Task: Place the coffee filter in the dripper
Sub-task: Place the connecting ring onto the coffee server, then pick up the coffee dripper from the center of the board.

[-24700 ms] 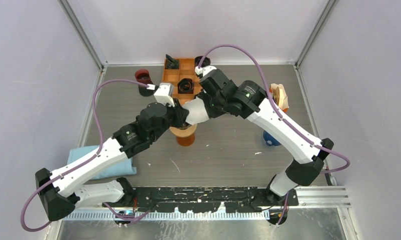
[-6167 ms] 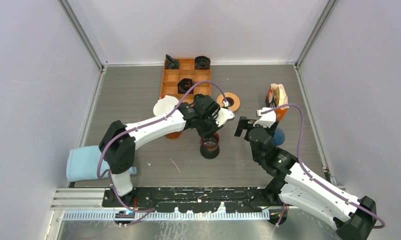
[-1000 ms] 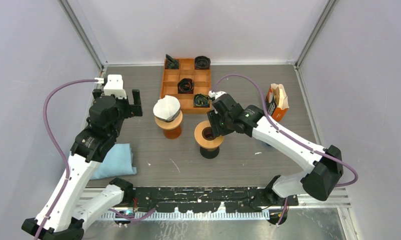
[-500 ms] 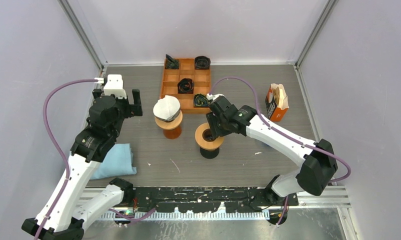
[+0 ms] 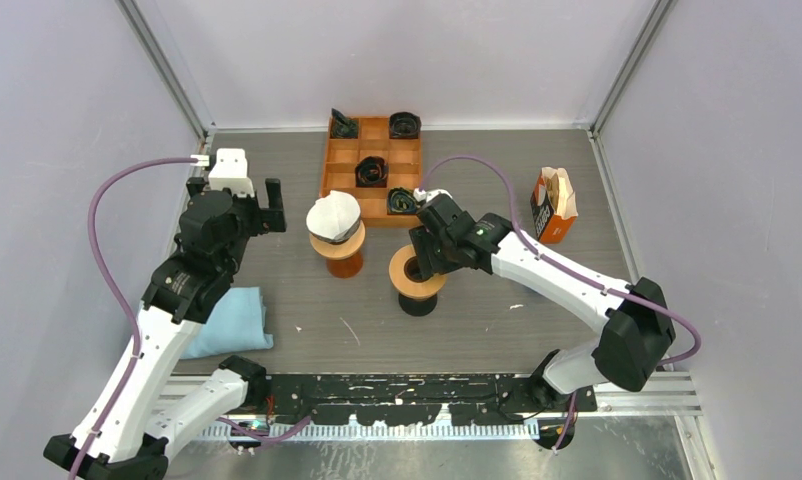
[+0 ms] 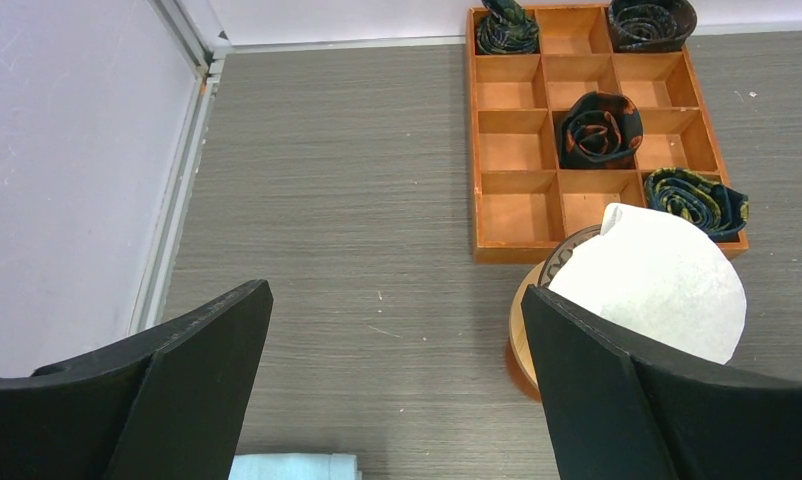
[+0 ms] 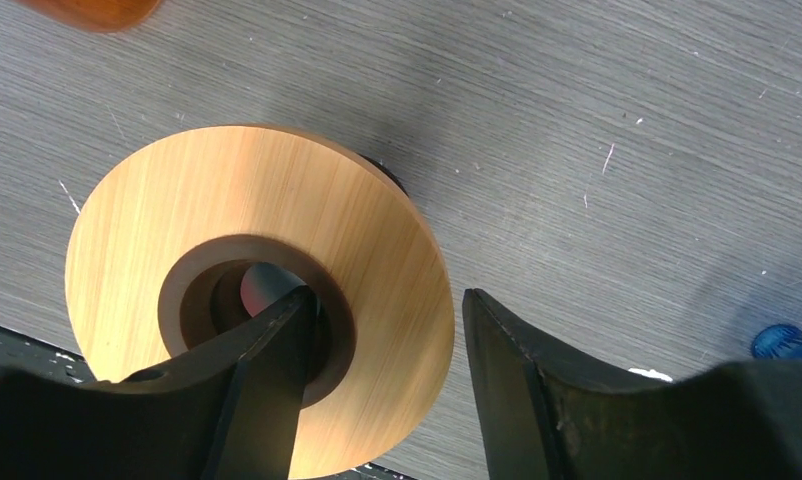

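The white coffee filter (image 6: 657, 285) sits in the mouth of the dripper (image 5: 339, 244), its paper cone rising above the glass rim and leaning slightly to one side. By this evidence the task is essentially done, with at most a nudge left to seat the paper squarely. The left gripper (image 6: 394, 295) hangs over the bare table to the dripper's left, jaws spread wide and holding nothing. The right gripper (image 7: 387, 300) straddles one side of a wooden ring (image 7: 227, 200) resting on a dark cup (image 5: 417, 306), one finger dipped in the ring's hole and the other just outside its edge. The jaws look parted, not clamped. Room is tight at the centre. The dripper stands just in front of the near wall of the orange compartment tray (image 6: 507, 150), and the ring-topped cup is near on its right. Open tabletop lies to the left and front, bounded by a blue cloth (image 5: 232, 325) at the near left. An orange bag (image 5: 554, 205) stands by the right wall, well apart.
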### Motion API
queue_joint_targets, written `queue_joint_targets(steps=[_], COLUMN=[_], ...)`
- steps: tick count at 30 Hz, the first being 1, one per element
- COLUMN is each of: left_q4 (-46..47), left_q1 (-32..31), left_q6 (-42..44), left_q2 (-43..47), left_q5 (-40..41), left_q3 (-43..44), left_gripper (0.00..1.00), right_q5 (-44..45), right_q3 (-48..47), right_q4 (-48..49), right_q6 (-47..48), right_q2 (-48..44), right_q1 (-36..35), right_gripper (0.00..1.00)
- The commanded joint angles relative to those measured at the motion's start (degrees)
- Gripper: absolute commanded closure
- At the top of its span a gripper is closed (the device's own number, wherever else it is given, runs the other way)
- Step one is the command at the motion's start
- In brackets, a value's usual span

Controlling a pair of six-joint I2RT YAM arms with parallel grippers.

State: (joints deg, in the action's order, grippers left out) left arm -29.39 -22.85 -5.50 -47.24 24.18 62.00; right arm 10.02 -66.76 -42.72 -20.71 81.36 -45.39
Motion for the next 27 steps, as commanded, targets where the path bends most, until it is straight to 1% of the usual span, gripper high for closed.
queue_joint_targets(steps=[1,7,10,14,20,27], left_q4=[3.46,3.43,3.31,3.45,3.44,3.54], left_q1=[0.26,0.24,0.26,0.26,0.26,0.26], left_q6=[0.58,0.66,0.67,0.59,0.43,0.52], left_q2=[0.06,-0.08,-0.11,0.12,0.27,0.45], left_q5=[-0.36,-0.33,-0.40,-0.72,-0.86,-0.52], left_q3=[0.40,0.38,0.48,0.38,0.36,0.21], left_gripper=[0.01,0.01,0.01,0.01,0.01,0.01], right_q5=[0.82,0.89,1.94,9.05,18.64,21.18], right_q3=[-0.25,-1.05,-0.91,0.37,3.40,7.61], right_q4=[1.77,0.72,-0.19,-1.14,-2.76,-2.58], right_q6=[-0.65,-0.60,-1.20,-2.88,-5.31,-7.49], right_q2=[-3.95,-7.42,-9.77,-13.89,-18.88,-20.62], right_q1=[-0.33,-0.26,-0.23,-0.02,2.61,10.59], right_gripper=[0.36,0.29,0.21,0.13,0.00,0.00])
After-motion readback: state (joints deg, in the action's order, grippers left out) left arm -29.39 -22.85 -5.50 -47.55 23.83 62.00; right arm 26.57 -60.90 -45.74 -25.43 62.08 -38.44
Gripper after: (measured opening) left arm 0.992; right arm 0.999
